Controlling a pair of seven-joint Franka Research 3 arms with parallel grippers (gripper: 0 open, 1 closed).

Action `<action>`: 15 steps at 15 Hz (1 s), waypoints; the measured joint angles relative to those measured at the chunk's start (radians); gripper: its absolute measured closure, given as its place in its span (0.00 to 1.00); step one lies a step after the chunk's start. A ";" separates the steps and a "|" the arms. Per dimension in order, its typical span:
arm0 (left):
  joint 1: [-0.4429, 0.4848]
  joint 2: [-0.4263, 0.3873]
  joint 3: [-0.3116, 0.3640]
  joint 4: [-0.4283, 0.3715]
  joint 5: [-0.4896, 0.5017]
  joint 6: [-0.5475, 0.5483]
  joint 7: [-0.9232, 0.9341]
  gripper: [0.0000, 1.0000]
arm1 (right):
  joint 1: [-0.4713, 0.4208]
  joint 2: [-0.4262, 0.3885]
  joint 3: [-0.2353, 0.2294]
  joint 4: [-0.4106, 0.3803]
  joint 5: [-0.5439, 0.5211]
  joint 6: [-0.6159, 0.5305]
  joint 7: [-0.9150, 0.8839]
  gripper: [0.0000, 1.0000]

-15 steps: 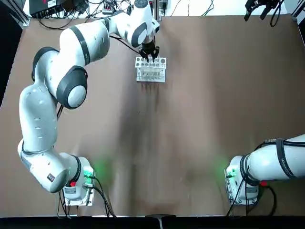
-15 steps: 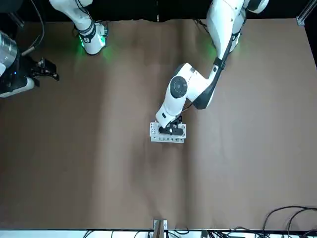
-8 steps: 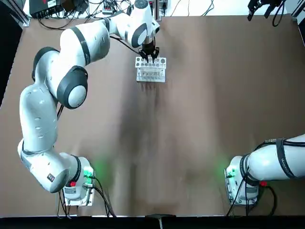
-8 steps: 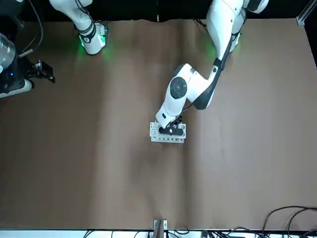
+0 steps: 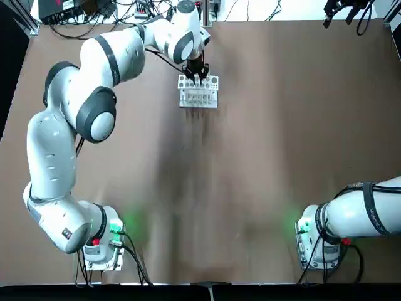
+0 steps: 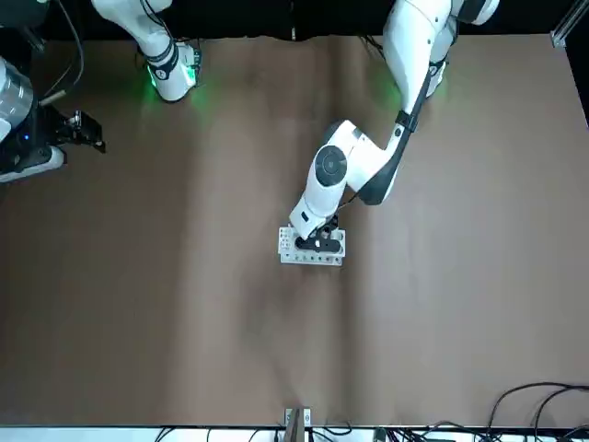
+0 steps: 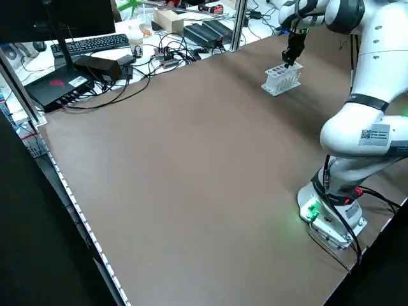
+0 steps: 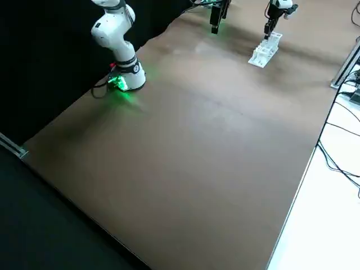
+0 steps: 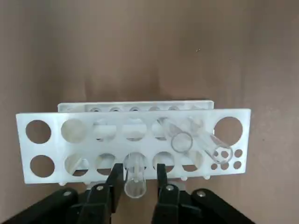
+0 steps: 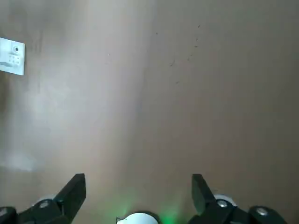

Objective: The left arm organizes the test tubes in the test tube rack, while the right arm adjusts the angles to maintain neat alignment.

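Observation:
The white test tube rack (image 5: 198,91) (image 6: 312,250) stands at the far middle of the table. My left gripper (image 5: 195,71) (image 9: 136,183) hangs right over its far row, open around a clear test tube (image 9: 135,179) that stands upright in a hole of the row nearest the fingers. Two more test tubes (image 9: 178,136) (image 9: 211,146) lean tilted in holes of the rack (image 9: 46,140). My right gripper (image 5: 346,9) (image 6: 89,132) (image 10: 138,189) is held high at the far right corner, open and with nothing in it.
Cables, a keyboard (image 7: 95,43) and boxes lie beyond the table's far edge. The arms' bases (image 5: 100,248) (image 5: 319,241) sit at the near edge with green lights. Brown table surface (image 5: 250,175) spreads between them and the rack.
My left gripper has held still over the rack. The right gripper has wavered a little at the far right corner.

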 joint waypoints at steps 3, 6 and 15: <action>0.000 0.000 0.000 0.000 0.000 -0.001 0.000 0.66 | 0.003 0.000 0.000 0.000 0.000 -0.001 0.000 0.00; 0.000 0.000 0.000 0.000 0.000 -0.002 0.000 0.67 | 0.003 0.000 0.000 0.000 0.000 -0.001 0.000 0.00; 0.000 0.000 0.000 0.002 0.000 -0.002 0.000 0.70 | 0.008 0.000 0.000 0.000 0.000 -0.001 0.000 0.00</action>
